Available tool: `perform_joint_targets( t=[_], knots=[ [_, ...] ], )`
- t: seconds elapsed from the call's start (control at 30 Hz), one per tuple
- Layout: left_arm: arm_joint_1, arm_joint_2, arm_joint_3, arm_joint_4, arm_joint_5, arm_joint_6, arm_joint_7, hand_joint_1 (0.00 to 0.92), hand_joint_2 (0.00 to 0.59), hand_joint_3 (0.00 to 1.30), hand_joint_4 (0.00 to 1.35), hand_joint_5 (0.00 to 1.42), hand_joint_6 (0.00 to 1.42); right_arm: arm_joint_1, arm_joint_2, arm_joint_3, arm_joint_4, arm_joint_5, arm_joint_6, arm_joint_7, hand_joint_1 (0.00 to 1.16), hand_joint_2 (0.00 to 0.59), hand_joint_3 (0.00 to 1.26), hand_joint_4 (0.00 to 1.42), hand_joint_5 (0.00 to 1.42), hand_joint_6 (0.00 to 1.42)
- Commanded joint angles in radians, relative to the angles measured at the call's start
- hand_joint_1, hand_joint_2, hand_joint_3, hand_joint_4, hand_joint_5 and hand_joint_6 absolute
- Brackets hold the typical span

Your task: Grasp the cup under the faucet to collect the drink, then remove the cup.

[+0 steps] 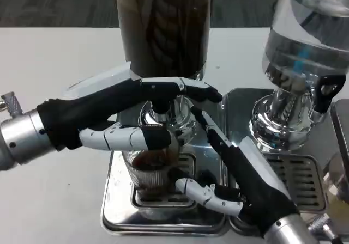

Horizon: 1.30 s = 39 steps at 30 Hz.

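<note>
A clear ribbed cup stands on the drip tray under the faucet of the dark-drink tank. Dark drink sits in the cup. My left hand reaches in from the left. Its upper fingers lie over the black faucet lever, and another finger stretches across just above the cup's rim. My right hand comes from the lower right and is open beside the cup, thumb at its base and fingers up along its far right side. The cup's right wall is partly hidden by that hand.
A second dispenser with a clear tank and its own black-levered faucet stands to the right over a grated tray. Bare white table lies to the left and front left.
</note>
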Motion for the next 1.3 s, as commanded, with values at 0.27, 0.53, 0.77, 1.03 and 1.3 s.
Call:
perform_joint_targets(
  t=[0.27,0.53,0.77,1.03,1.3],
  knots=[
    [0.016,0.021,-0.004,-0.005,0.010,0.003,-0.009,0.000,0.128,0.25,0.16,0.18,0.12,-0.032,0.023,0.025,0.031,0.006,-0.011,-0.017,0.57,0.242,0.00,0.00,0.00,0.05],
    [0.017,0.024,0.009,-0.002,0.006,0.014,0.005,0.000,0.129,0.25,0.17,0.18,0.12,-0.058,0.037,0.050,0.052,0.011,-0.008,-0.015,0.57,0.237,0.00,0.00,0.00,0.05],
    [0.014,0.023,0.047,0.002,0.012,0.020,0.043,0.000,0.129,0.25,0.17,0.18,0.13,-0.068,0.033,0.054,0.057,0.016,-0.009,-0.013,0.56,0.236,0.00,0.00,0.00,0.05],
    [0.003,0.037,0.099,0.022,0.024,0.030,0.075,0.000,0.121,0.25,0.17,0.20,0.14,-0.083,0.036,0.062,0.074,0.028,-0.006,-0.011,0.56,0.236,0.00,0.00,0.00,0.05],
    [0.026,0.048,0.136,0.015,0.011,0.041,0.081,0.000,0.120,0.25,0.18,0.20,0.14,-0.098,0.038,0.074,0.085,0.035,-0.010,-0.008,0.56,0.236,0.00,0.00,0.00,0.05]
  ],
)
